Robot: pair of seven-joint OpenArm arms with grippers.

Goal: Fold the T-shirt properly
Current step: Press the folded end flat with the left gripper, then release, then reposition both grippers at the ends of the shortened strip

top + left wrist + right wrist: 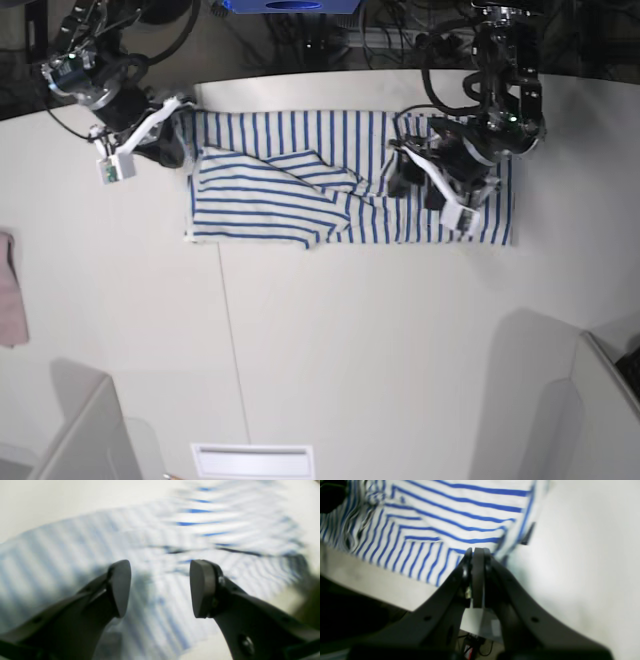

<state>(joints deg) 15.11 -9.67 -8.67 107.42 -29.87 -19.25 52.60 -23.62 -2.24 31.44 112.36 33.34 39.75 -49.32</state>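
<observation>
The T-shirt [350,185], white with blue stripes, lies spread along the table's far side, its left part folded over itself. My right gripper [183,150] is at the shirt's left edge. In the right wrist view this gripper [477,551] is shut, above the edge of the striped T-shirt [440,525], with a small dark label [527,535] beside it. My left gripper [418,185] hovers over the shirt's right part. In the left wrist view this gripper [160,580] is open and empty above the blurred T-shirt [75,547].
A plain pink cloth [10,300] lies at the table's left edge. A white slot [250,460] sits at the front edge, with grey panels at the front left [85,440] and front right [600,410]. Cables and dark gear lie behind the table.
</observation>
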